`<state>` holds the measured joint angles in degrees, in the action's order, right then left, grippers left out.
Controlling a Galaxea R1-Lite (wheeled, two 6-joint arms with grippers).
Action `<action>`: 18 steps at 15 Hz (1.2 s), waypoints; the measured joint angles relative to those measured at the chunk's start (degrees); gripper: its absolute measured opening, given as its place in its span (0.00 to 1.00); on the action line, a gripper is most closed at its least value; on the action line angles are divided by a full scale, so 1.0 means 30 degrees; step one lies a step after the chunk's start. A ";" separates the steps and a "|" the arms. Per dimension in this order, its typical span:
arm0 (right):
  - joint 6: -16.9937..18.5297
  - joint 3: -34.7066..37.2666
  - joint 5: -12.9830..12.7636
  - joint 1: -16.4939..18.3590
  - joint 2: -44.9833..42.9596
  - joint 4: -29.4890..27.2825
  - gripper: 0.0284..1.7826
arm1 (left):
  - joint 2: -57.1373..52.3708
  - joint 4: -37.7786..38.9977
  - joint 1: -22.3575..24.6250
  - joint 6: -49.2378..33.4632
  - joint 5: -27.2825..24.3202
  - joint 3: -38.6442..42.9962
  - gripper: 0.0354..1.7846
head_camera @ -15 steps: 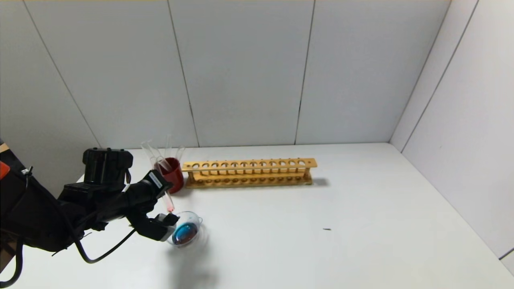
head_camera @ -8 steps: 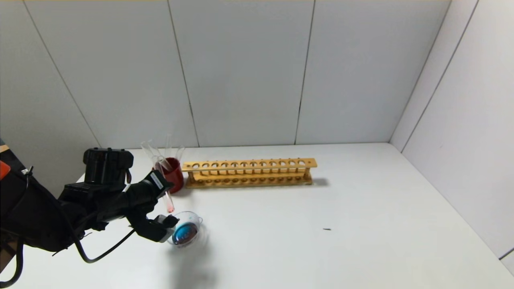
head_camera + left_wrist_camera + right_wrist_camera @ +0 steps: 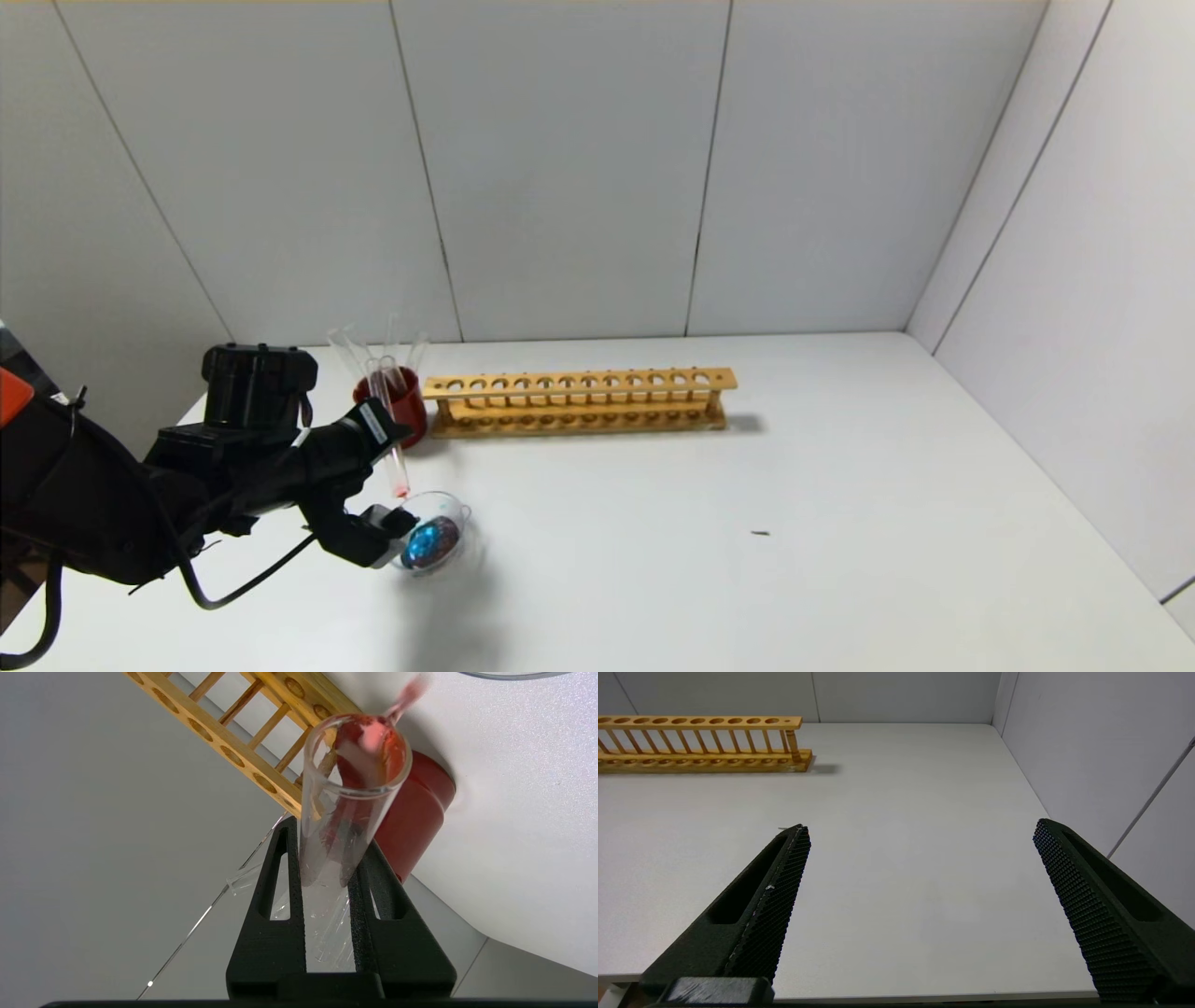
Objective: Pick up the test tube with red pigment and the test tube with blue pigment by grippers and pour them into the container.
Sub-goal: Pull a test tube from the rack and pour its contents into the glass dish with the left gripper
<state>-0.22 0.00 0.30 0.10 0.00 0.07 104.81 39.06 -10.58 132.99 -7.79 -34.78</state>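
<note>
My left gripper [image 3: 394, 476] is shut on the test tube with red pigment [image 3: 389, 439]. It holds the tube nearly upright, mouth down, and a little red liquid sits at its lower end, just above the near-left rim of the container [image 3: 457, 511]. The glass dish holds blue liquid with darker red at its edge. In the left wrist view the tube [image 3: 345, 812] sits between the black fingers [image 3: 280, 882]. No tube with blue liquid shows. My right gripper [image 3: 922, 828] is open and empty, high over the table's front right.
A dark red cup [image 3: 407, 403] with several clear tubes stands just behind the left gripper. A long wooden tube rack [image 3: 579, 401] lies to its right, and it also shows in the right wrist view [image 3: 700, 742]. White walls close the back and right.
My left gripper has barely moved, and the red tube stands a little more upright. The blue patch in the dish looks brighter. The right arm has not moved.
</note>
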 joint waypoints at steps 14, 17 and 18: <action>-0.0008 0.0000 0.0000 0.0000 0.0000 0.0000 0.98 | -0.0024 0.1101 -0.0045 0.1122 0.0028 0.0093 0.16; -0.0008 0.0000 0.0000 0.0000 0.0000 0.0000 0.98 | -0.0142 0.1109 -0.0045 0.1390 0.0008 0.0093 0.16; 0.0000 0.0000 0.0000 0.0000 0.0000 0.0000 0.98 | -0.0219 0.1109 -0.0045 0.1398 0.0024 0.0130 0.16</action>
<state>-0.22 0.00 0.30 0.10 0.00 0.07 104.16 42.39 -10.72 137.18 -7.72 -34.39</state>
